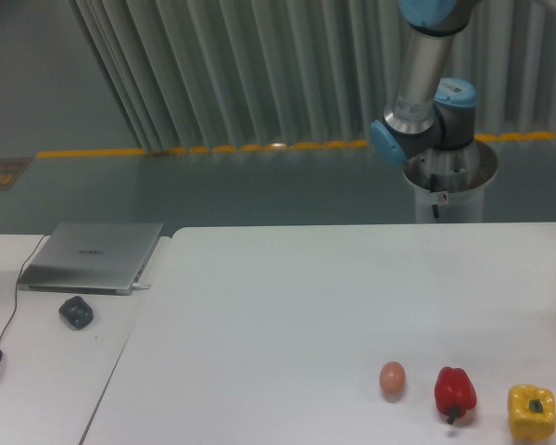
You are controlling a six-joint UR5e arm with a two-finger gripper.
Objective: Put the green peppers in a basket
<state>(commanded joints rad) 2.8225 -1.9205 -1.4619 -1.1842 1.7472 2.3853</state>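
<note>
Green pepper and basket not in view.
We see only the arm [424, 83] far right, gripper out of frame; egg [392, 377], red pepper [455, 392], yellow pepper [531, 412] sit near right.

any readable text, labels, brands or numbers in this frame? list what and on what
No text reads clearly.
Closed laptop: faint mark at the lid's centre, too small and blurred to read.
Robot base pedestal: small red and white tag, too blurred to read.
Floor plate at far left: patterned surface, no legible characters.
Egg, red pepper, yellow pepper: no labels.
</note>
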